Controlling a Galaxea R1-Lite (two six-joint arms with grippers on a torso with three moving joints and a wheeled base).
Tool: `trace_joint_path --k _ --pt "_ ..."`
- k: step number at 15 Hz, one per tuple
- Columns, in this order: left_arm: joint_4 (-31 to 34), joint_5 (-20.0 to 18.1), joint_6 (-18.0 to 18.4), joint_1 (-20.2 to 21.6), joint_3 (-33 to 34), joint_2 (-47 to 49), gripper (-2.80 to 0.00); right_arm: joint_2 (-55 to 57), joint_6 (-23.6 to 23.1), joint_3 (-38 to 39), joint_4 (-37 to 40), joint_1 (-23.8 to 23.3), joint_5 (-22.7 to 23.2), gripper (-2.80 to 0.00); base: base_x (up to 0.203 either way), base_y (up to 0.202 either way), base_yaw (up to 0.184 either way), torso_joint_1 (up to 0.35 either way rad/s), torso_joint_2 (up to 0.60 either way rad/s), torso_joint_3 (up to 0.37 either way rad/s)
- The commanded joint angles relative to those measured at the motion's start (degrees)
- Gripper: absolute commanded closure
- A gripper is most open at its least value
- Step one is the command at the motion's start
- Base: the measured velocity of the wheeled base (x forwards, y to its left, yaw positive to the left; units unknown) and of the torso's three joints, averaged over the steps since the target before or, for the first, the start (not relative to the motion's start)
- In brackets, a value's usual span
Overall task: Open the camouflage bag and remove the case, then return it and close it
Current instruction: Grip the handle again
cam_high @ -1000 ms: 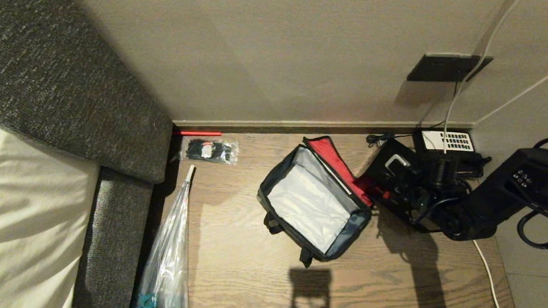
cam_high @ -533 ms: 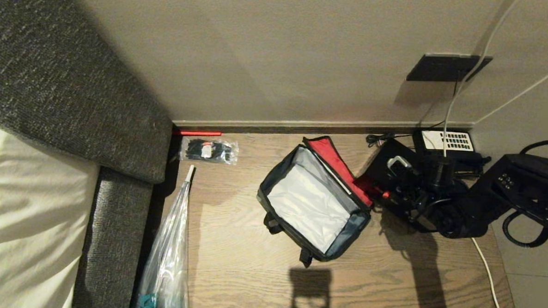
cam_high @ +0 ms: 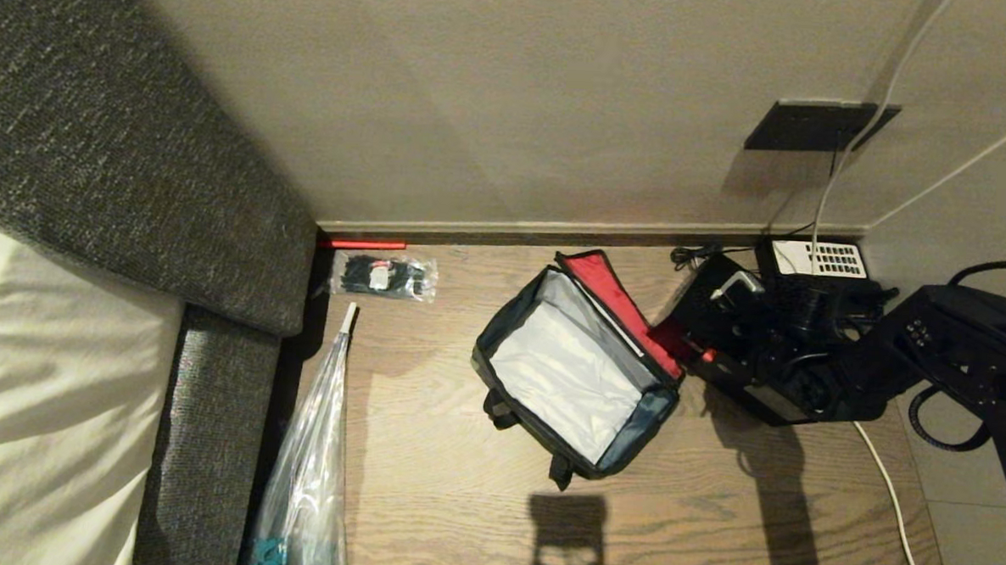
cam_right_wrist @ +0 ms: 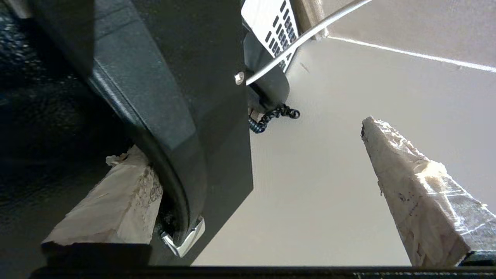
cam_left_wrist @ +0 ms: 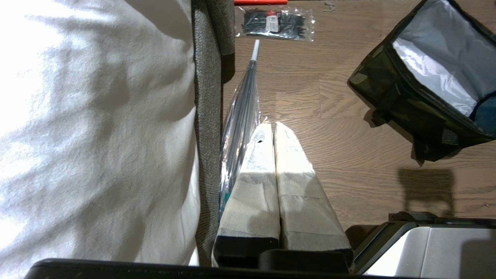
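Lying open, the camouflage bag (cam_high: 575,375) shows bare silvery lining and a red inner lid.

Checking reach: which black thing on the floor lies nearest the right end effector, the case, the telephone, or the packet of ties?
The case: the right end effector, open, straddles its edge. The telephone sits behind; the packet lies far left.

Camouflage bag (cam_high: 575,371) lies open, empty; black case (cam_high: 738,335) stands just beside.
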Motion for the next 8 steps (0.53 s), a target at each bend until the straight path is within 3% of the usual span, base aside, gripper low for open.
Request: trace_joint_path --k 1,2,3,8 --pt "0.02 -0.02 0.00 -0.02 -0.01 0.00 0.00 0.99 -0.37 0.72 -0.56 -0.14 0.22 -2.80 0.000 0.000 0.000 0.000 0.00 0.000" --pt "0.02 -0.02 0.00 -0.02 -0.01 0.00 0.00 0.99 -0.50 1.46 -0.74 -0.14 0.38 -2.80 0.000 0.000 0.000 0.000 0.00 0.000" --pt "0.02 -0.02 0.00 0.06 -0.01 0.00 0.00 1.11 -0.36 2.23 -0.86 -0.08 0.36 0.00 0.000 0.000 0.000 0.000 0.00 0.000" --pt "0.02 -0.02 0.00 0.05 -0.01 0.00 0.00 2.12 -0.27 2.72 -2.98 -0.05 0.24 0.00 0.000 0.000 0.000 0.000 0.00 0.000"
